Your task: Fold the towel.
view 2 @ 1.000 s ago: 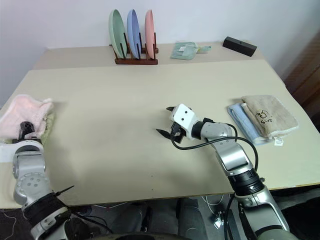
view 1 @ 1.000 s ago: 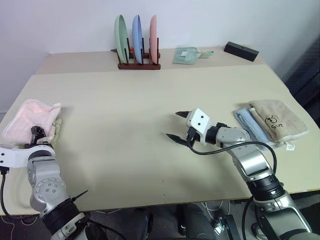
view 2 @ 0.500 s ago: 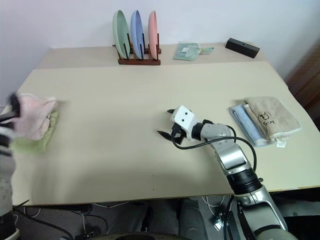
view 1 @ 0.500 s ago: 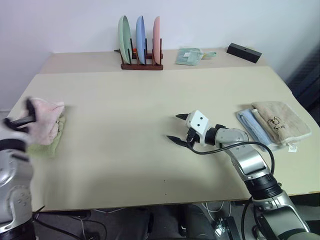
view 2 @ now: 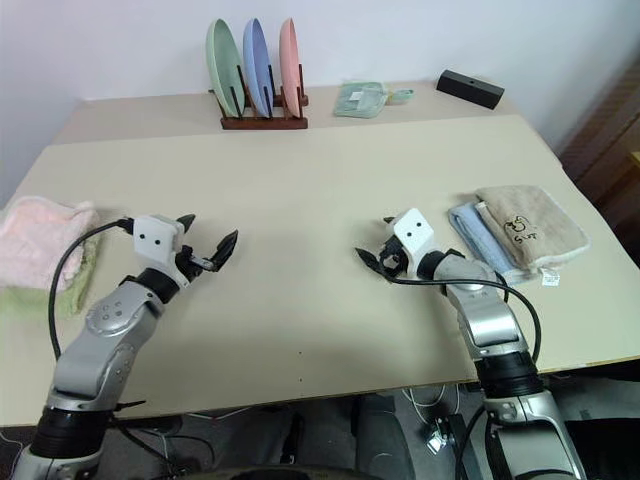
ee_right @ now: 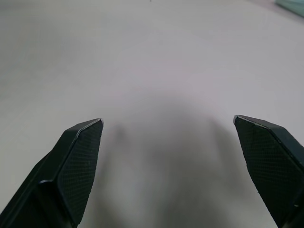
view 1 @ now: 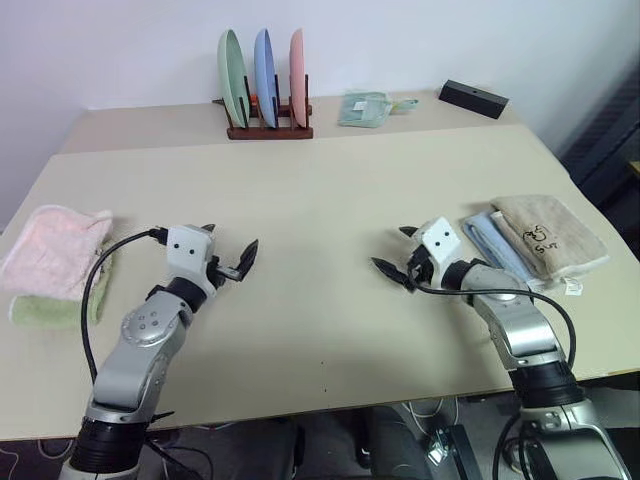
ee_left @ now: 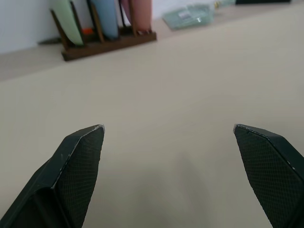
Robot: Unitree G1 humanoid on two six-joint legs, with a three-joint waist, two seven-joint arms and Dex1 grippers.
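**Both hands wide and empty over the worktop, pink towel off to the left**

Nearest to the edge, the two arms reach out over the pale beige worktop (view 1: 330,200). The left hand (view 1: 229,252) sits out in the middle-left of the surface, pointing roughly level and forward, its two black fingers spread wide with nothing between them. The right hand (view 1: 397,254) points forward and inward toward the left, tilted slightly downward, its fingers likewise spread wide and empty. In the wrist views the finger pads (ee_left: 78,161) show a fine cross-hatched texture, with bare worktop between them.

The towel (view 1: 52,250), pale pink and fluffy terry cloth, lies loosely bunched at the worktop's left edge, well apart from the left hand and on its outer side. It rests on top of a light green towel (view 1: 45,308), whose edge shows beneath it.

On the right side, just beyond the right hand, a beige towel (view 1: 550,235) with a dark mark lies folded, overlapping a light blue cloth (view 1: 488,240).

At the far back stands a dark wooden rack (view 1: 268,130) holding three upright plates, green, blue and pink. Beside it lies a small pale green folded cloth (view 1: 362,108), then a black oblong box (view 1: 473,98).
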